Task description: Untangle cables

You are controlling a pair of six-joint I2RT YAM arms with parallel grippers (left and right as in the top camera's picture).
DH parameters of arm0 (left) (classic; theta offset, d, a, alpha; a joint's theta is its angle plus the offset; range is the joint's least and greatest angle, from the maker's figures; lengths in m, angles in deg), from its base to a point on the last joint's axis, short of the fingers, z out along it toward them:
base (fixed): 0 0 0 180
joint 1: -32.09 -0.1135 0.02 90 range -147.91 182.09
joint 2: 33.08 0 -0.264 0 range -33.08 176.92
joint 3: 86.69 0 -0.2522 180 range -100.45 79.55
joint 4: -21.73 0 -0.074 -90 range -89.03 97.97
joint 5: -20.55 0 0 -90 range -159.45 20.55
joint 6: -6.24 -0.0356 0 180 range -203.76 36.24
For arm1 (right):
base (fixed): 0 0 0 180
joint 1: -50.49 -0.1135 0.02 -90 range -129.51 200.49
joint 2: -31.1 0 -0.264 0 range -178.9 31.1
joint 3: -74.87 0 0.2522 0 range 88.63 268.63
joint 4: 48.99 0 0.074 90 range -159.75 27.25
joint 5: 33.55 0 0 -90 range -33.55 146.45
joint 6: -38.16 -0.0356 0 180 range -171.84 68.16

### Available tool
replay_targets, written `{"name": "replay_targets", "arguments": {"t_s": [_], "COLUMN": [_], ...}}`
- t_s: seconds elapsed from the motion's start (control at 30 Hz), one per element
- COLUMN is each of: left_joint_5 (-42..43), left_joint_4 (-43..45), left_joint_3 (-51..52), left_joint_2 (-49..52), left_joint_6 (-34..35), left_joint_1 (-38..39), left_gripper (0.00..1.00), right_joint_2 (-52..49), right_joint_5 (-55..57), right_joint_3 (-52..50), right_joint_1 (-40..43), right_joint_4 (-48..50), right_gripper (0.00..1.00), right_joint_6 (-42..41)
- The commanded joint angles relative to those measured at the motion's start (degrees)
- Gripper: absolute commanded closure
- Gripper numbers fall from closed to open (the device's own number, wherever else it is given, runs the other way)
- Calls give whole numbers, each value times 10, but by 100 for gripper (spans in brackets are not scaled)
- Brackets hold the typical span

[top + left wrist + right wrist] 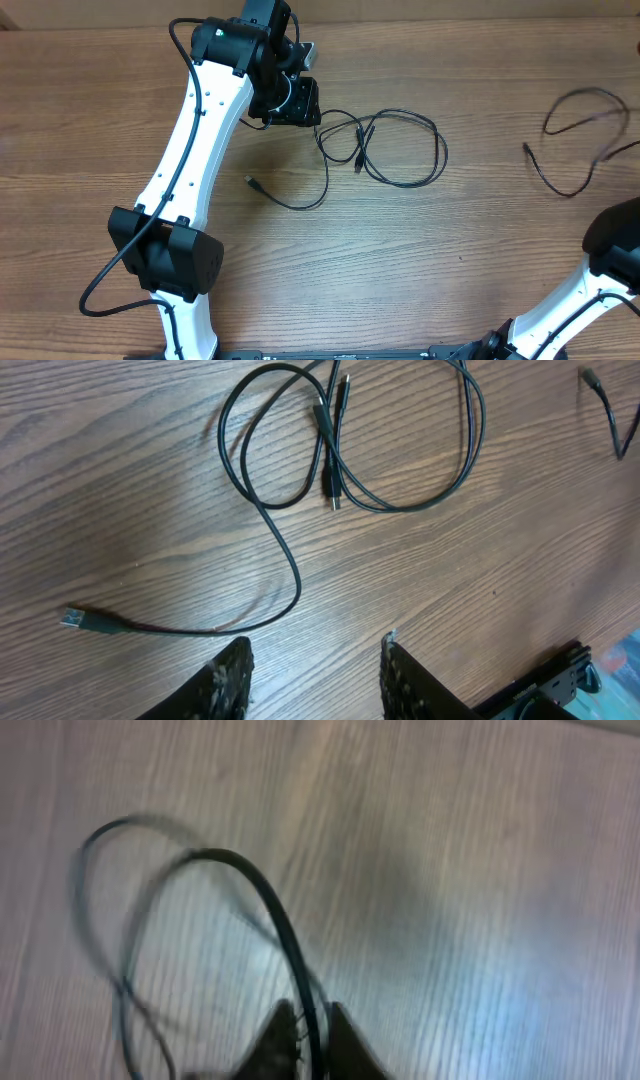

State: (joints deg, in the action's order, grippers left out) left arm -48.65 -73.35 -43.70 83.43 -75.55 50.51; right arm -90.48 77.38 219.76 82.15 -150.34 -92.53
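The job here looked to be freeing the cables [329, 485] in the middle of the desk [420, 270], and the left tool [312, 685] was the one placed to do it. It hovered just short of them with its fingers partly open and nothing between them.

A good grip would take one strand only. The best candidate was the loose tail [290, 575] that curved out of the loops to the silver plug [72, 618]. That tail lay apart from the rest, so the fingers could straddle it without catching a neighbour. I would then draw it low along the desk and away from the loops, slowly, so that the crossings slid open rather than cinched tight.

The right tool [310, 1045] was nearly closed, and it seemed to pinch a second cord [283, 925], though its view was too blurred to be sure. That cord lay well apart at the right edge of the desk, so holding it where it was seemed wise.

The central cords were thin, black and limp. They formed two or three overlapping loops, with two small dark plugs lying side by side where the strands crossed
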Motion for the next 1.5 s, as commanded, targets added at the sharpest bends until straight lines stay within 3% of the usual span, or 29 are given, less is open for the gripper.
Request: {"name": "replay_targets", "arguments": {"t_s": [0.0,0.03,0.1,0.33,0.5,0.67,0.77,0.93,1.1,1.47], "left_joint_5": [-4,-4,-4,-64,-154,-197,-197,-184,-125,-109], "left_joint_4": [0,-1,-1,-5,-24,-49,-57,-55,-35,56], "left_joint_3": [-2,-2,-2,-2,-2,-2,-2,-2,-2,96], "left_joint_2": [3,3,3,3,3,3,3,3,4,4], "left_joint_6": [-5,-5,-5,-2,57,103,103,95,50,51], "left_joint_1": [4,4,4,3,2,-9,-13,-10,0,49], "left_gripper": [58,58,58,60,59,53,40,30,28,28], "right_joint_2": [1,1,1,1,1,1,1,34,103,287], "right_joint_5": [-49,-58,-85,-326,-353,-336,-316,-312,-285,-278], "right_joint_3": [3,3,3,3,1,1,-3,-51,-116,-222], "right_joint_1": [-6,-9,-13,-51,-107,-176,-211,-248,-267,-268], "right_joint_4": [13,14,14,3,-47,-80,-95,-95,-95,-69], "right_gripper": [48,29,16,12,10,10,6,4,4,2], "right_joint_6": [35,35,47,288,366,369,351,297,284,285]}}
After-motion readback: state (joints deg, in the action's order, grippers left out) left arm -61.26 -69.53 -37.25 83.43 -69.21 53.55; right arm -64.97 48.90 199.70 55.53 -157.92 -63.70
